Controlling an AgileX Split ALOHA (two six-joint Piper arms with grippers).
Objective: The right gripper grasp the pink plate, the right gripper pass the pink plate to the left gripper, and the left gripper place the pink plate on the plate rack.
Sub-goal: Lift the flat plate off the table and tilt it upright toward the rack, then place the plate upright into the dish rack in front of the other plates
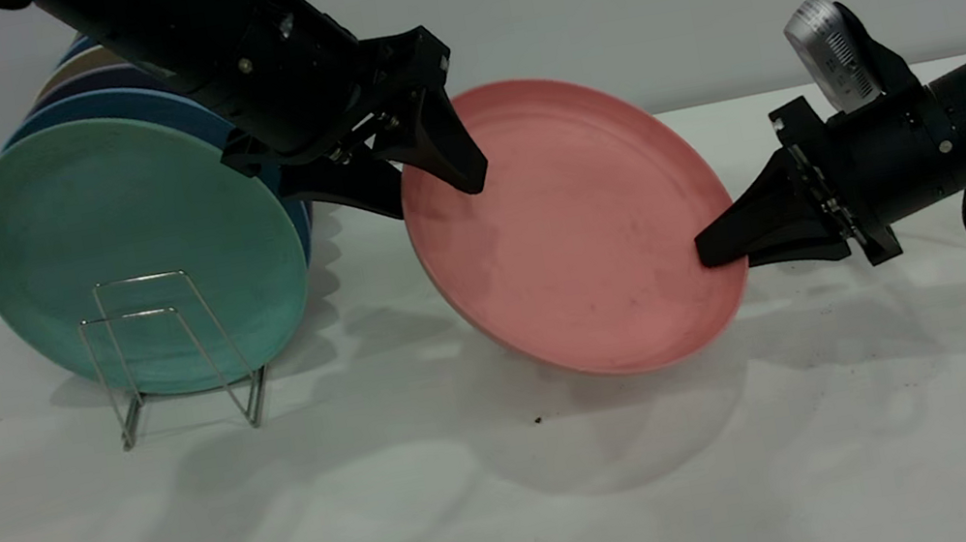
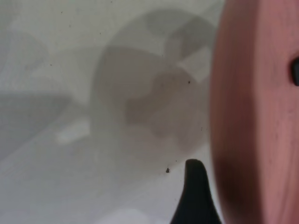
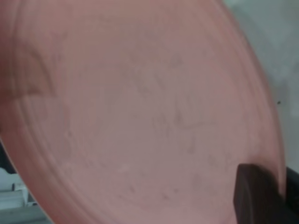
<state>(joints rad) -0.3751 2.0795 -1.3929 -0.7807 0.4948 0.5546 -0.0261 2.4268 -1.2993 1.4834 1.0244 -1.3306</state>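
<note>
The pink plate point(image 1: 579, 225) hangs tilted above the table between both grippers. My right gripper point(image 1: 708, 254) is shut on its right rim; in the right wrist view one finger point(image 3: 257, 198) lies on the plate's face point(image 3: 140, 112). My left gripper point(image 1: 436, 195) is open and straddles the plate's upper left rim, one finger in front and one behind. In the left wrist view one finger point(image 2: 196, 191) stands a little apart from the plate's edge point(image 2: 252, 116); the other finger is hidden. The plate rack point(image 1: 163, 354) stands on the table at the left.
A mint-green plate point(image 1: 136, 250) stands upright in the rack's front, with several blue and other plates point(image 1: 122, 106) stacked behind it. The front loops of the rack are bare. The white table point(image 1: 521, 500) spreads in front, with a few dark specks.
</note>
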